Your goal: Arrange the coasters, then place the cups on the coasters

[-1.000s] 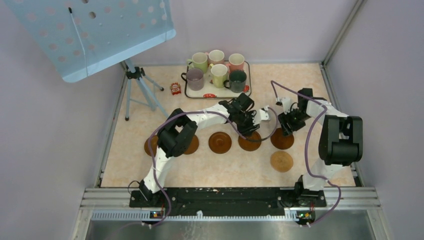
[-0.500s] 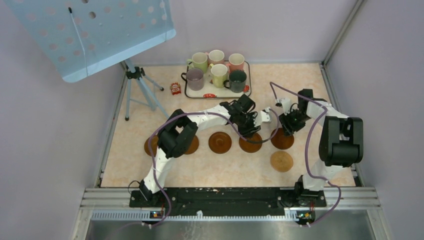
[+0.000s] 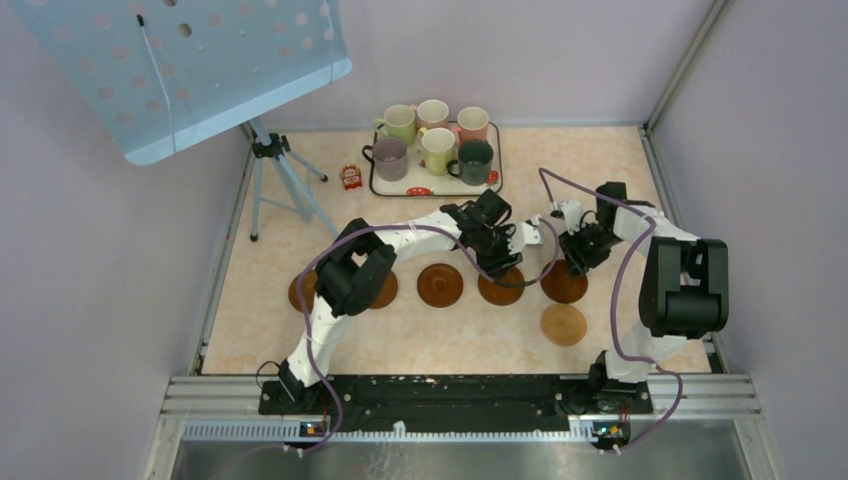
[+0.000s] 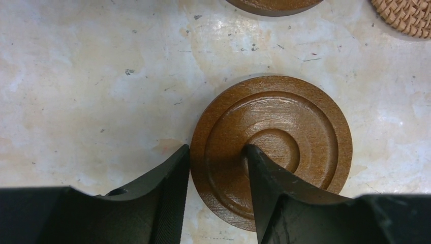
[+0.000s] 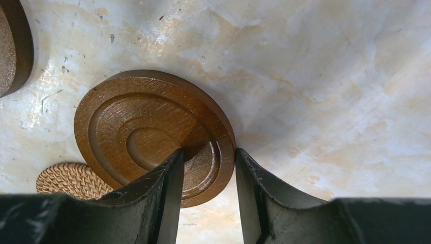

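A row of brown coasters lies across the middle of the table, with a lighter woven coaster nearer the arms. My left gripper stands open astride the rim of one coaster. One finger is outside the edge and the other rests in its centre ring. My right gripper is part open astride the rim of the rightmost brown coaster. Several cups stand on the tray at the back, untouched.
A tripod holding a blue perforated panel stands at the back left. A small red object sits beside the tray. The left arm's elbow covers part of two coasters on the left. Frame rails edge the table.
Both arms have stayed almost where they were over their coasters. The right wrist has edged slightly toward the near side. The coasters and cups lie where they were.
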Robot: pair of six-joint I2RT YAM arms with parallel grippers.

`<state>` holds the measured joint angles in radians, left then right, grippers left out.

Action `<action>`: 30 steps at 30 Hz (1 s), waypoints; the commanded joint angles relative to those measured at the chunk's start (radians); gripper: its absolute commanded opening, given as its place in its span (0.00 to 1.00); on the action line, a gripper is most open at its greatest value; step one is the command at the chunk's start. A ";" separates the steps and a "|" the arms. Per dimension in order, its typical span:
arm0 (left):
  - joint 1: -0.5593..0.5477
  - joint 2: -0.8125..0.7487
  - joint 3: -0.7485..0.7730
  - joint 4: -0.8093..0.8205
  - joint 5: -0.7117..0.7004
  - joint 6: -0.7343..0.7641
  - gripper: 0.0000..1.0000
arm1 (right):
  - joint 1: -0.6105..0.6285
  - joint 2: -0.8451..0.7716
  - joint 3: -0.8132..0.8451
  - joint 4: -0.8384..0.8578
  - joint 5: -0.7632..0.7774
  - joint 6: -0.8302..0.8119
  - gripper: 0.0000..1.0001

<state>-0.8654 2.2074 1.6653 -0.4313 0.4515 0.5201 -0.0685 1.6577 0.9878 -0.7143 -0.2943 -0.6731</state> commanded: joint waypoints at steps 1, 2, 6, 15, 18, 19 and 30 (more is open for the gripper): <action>-0.012 -0.008 0.014 -0.015 -0.002 -0.008 0.53 | -0.007 -0.020 -0.018 -0.060 -0.044 -0.007 0.41; -0.012 -0.008 0.014 -0.015 -0.001 -0.007 0.53 | -0.007 -0.026 -0.015 -0.066 -0.052 -0.006 0.41; -0.012 -0.008 0.020 -0.015 0.002 -0.012 0.56 | -0.007 -0.040 -0.006 -0.076 -0.058 0.001 0.42; -0.011 -0.029 0.047 -0.027 -0.004 -0.045 0.81 | -0.024 -0.114 0.076 -0.127 -0.081 0.039 0.77; -0.009 -0.059 0.042 -0.026 -0.019 -0.064 0.94 | -0.044 -0.167 0.069 -0.173 -0.096 0.007 0.79; -0.008 -0.073 0.035 -0.023 -0.022 -0.070 0.98 | -0.051 -0.193 0.048 -0.184 -0.096 -0.013 0.79; 0.050 -0.243 -0.140 0.095 -0.100 -0.109 0.99 | -0.059 -0.534 -0.278 -0.159 0.019 -0.218 0.80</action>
<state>-0.8474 2.0464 1.5642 -0.4080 0.3817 0.4389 -0.1257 1.1957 0.7719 -0.8867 -0.3145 -0.7975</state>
